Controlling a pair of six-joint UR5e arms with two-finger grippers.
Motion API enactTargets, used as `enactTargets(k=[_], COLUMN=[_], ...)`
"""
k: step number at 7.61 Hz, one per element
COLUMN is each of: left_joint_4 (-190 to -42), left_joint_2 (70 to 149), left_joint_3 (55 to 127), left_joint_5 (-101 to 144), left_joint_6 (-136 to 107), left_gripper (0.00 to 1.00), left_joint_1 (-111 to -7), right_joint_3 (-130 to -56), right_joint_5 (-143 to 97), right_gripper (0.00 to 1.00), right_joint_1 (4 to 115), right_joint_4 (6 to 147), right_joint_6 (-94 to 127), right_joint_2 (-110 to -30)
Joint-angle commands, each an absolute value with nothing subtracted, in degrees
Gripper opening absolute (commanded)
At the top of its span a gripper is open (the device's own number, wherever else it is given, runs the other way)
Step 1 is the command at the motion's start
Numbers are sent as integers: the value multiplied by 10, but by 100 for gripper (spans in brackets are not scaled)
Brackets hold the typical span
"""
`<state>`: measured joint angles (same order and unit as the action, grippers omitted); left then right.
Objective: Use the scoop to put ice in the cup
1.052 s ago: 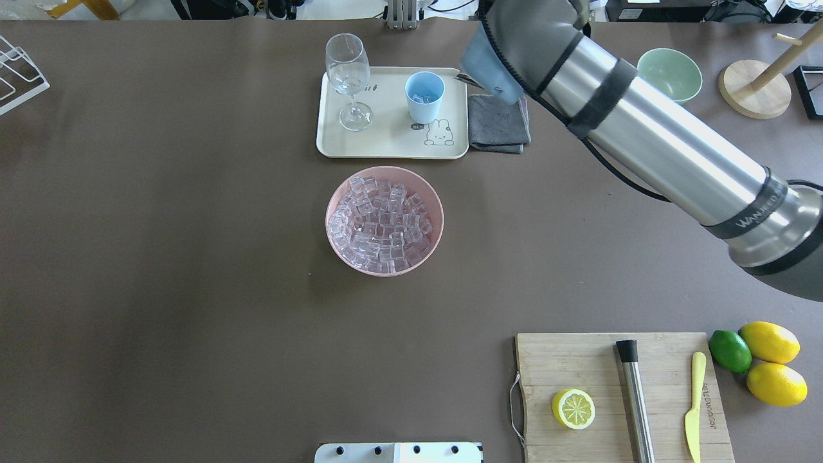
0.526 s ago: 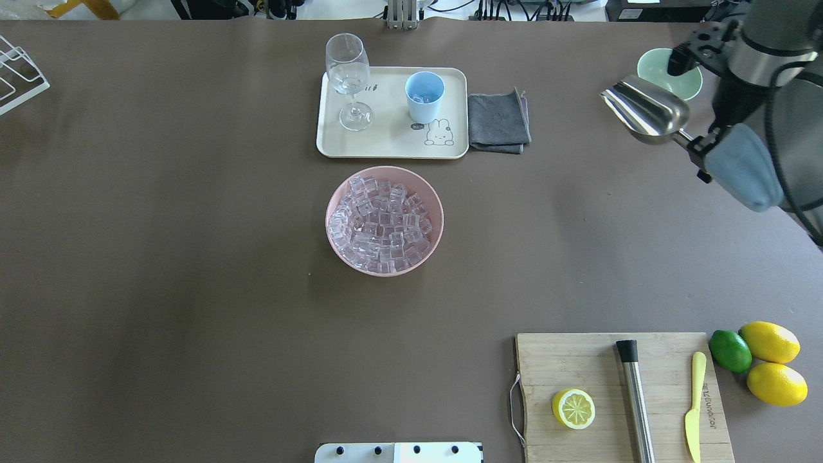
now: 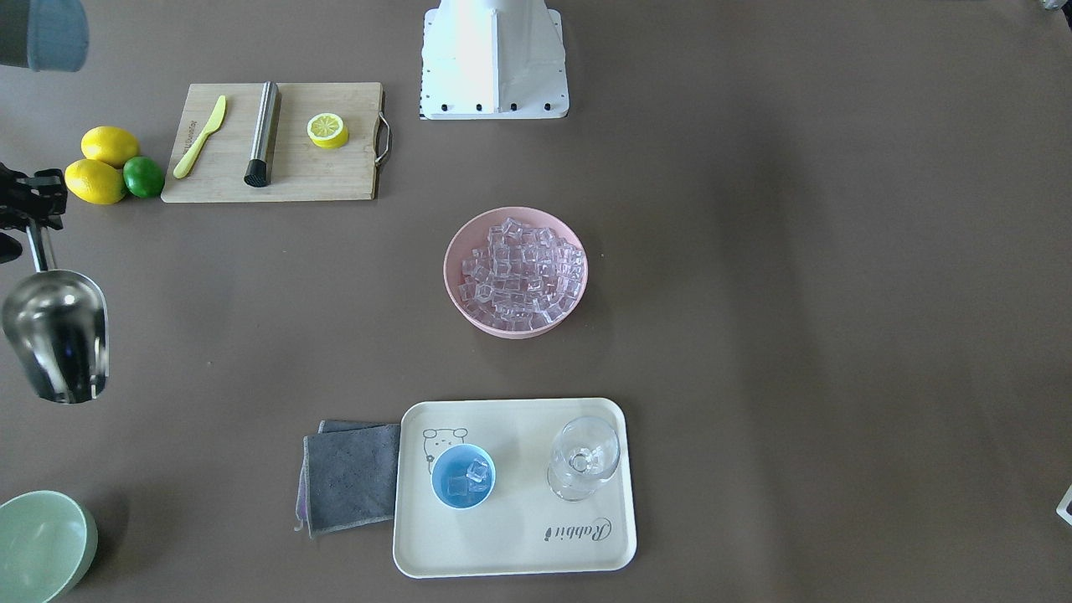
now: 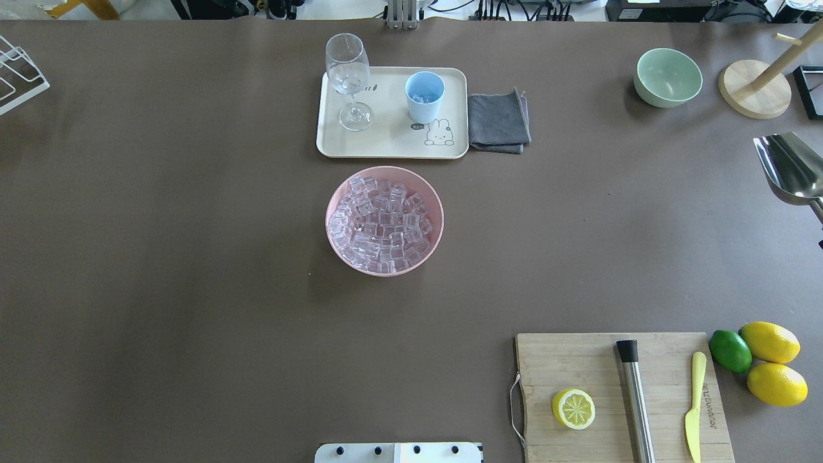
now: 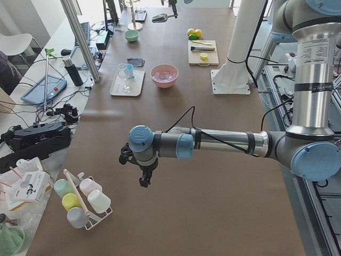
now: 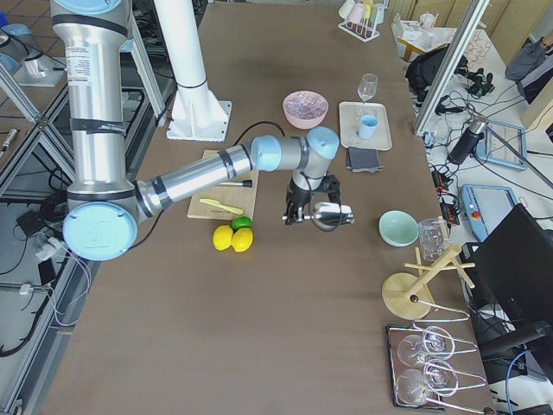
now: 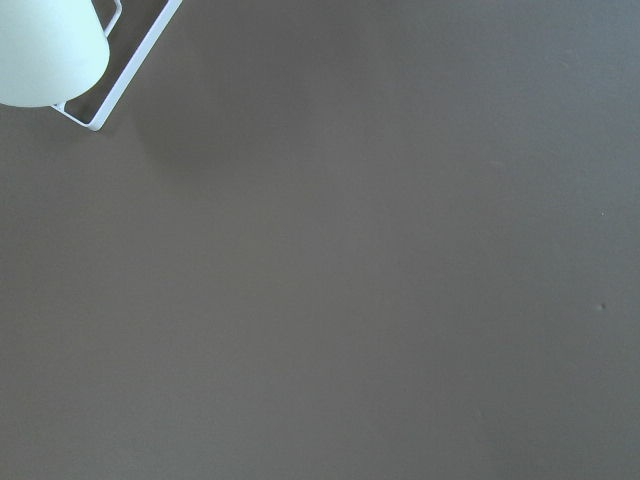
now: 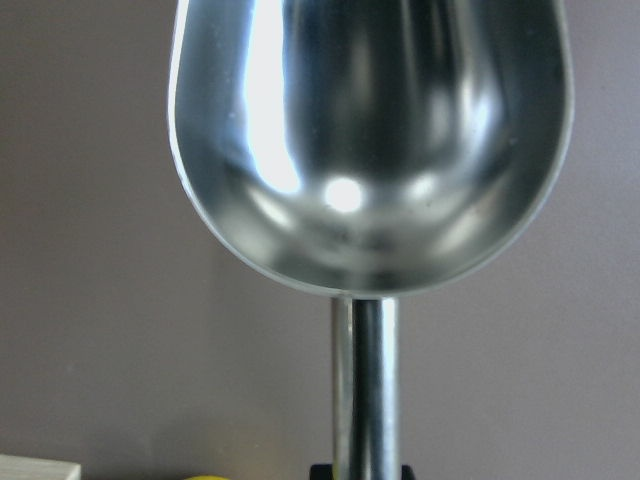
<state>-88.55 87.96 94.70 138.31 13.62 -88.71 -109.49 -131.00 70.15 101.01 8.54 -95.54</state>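
Table (image 4: 193, 270): ice (image 4: 421, 98) in cup (image 4: 424, 112), pink bowl (image 3: 515, 328) full, scoop (image 3: 54, 335) empty.

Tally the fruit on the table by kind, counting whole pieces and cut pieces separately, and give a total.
Whole lemons: 2
Lime: 1
Cut lemon half: 1
Total: 4

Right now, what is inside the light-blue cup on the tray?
The cup holds two or three ice cubes, lying low on its bottom. Whether another hides under them cannot be seen.
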Motion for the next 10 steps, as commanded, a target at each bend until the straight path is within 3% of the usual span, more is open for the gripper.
enactTargets(k=[1, 3, 10], left_joint_4=[-886, -886, -888], left_joint_2=[881, 881, 882], left_joint_3=[947, 947, 947], left_joint_5=[1383, 1383, 1383], left_joint_6=[135, 135, 136], left_gripper=[99, 99, 99], left_joint_1=[-887, -887, -884], right_joint_3=[-962, -898, -897], right_joint_5=[-1314, -1347, -1370], right_gripper=[0, 0, 0], right_joint_1=[715, 714, 671], right_joint_4=[748, 628, 630], right_joint_6=[190, 272, 284], right_joint_2=[-1019, -998, -982])
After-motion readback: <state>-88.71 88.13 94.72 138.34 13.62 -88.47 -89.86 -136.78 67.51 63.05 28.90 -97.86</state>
